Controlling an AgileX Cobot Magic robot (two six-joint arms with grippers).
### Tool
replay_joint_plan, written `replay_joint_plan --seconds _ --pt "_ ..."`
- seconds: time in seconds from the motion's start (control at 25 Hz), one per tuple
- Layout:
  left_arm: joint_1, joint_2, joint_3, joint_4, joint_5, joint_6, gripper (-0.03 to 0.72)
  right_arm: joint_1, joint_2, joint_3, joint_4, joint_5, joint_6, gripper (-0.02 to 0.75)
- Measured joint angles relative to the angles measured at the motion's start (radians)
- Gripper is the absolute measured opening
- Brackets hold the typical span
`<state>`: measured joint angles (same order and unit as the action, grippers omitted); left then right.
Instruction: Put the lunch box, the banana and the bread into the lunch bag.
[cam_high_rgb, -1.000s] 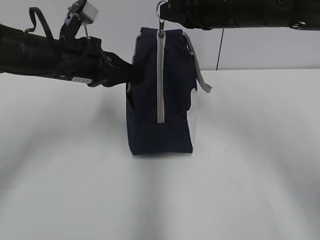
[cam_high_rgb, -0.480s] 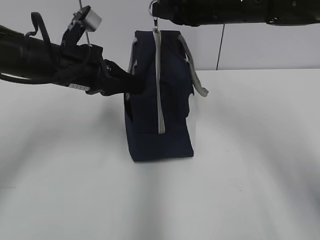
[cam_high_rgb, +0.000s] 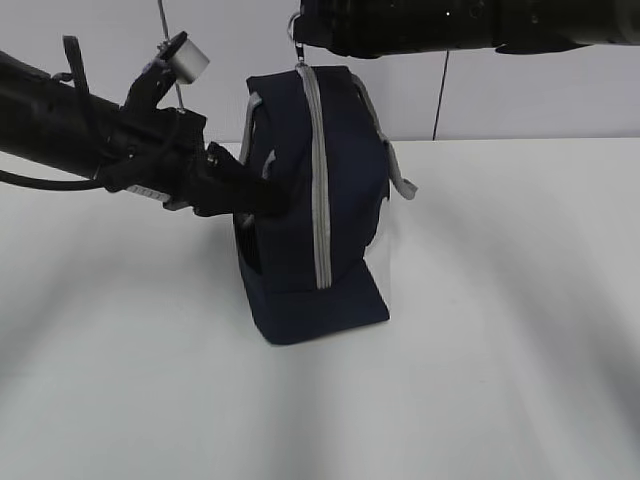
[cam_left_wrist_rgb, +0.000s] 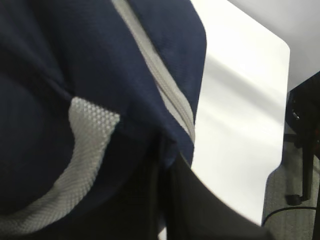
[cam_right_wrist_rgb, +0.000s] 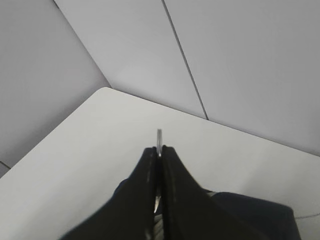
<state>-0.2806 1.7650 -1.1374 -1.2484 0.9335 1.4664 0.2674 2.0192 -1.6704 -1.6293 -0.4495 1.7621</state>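
The navy lunch bag stands upright on the white table, leaning a little, its grey zipper running down the near end. My right gripper reaches in from the upper right above the bag's top, shut on the metal ring pull. In the right wrist view the ring pull pokes out between the closed fingertips of the right gripper. My left gripper is shut on the bag's left side fabric. The left wrist view shows that fabric and a grey handle. Lunch box, banana and bread are out of view.
A grey handle strap hangs off the bag's right side. One edge of the table drops to a floor with a dark stand and cable. A pale panelled wall runs behind the table.
My right gripper has moved left with the ring pull. The bag's top has swung left and the bag now leans and has turned a little. My left arm sits slightly lower.
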Motion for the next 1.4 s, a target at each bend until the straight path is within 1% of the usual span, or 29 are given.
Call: replay_joint_plan --seconds 0.2,0.4,0.52,0.72,0.88,1.12,1.4 --pt "0.038 0.0 0.0 0.018 0.071 -0.011 0.0 -0.019 0.093 -0.114 -0.072 -0.057 0.1 -0.016" --pt "0.082 0.0 0.0 0.028 0.11 -0.013 0.0 -0.051 0.202 -0.27 -0.174 -0.178 0.258 -0.016" --pt "0.093 0.0 0.0 0.038 0.121 -0.014 0.0 -0.07 0.276 -0.384 -0.225 -0.269 0.356 -0.016" --pt "0.094 0.0 0.0 0.057 0.125 -0.014 0.0 -0.117 0.401 -0.566 -0.246 -0.413 0.478 -0.016" --pt "0.094 -0.001 0.0 0.065 0.128 -0.014 0.0 -0.144 0.476 -0.682 -0.251 -0.475 0.533 -0.016" --pt "0.094 -0.003 0.0 0.086 0.131 -0.014 0.0 -0.156 0.571 -0.8 -0.251 -0.494 0.567 -0.016" --pt "0.094 -0.003 0.0 0.093 0.132 -0.014 0.0 -0.158 0.626 -0.847 -0.249 -0.482 0.594 -0.016"
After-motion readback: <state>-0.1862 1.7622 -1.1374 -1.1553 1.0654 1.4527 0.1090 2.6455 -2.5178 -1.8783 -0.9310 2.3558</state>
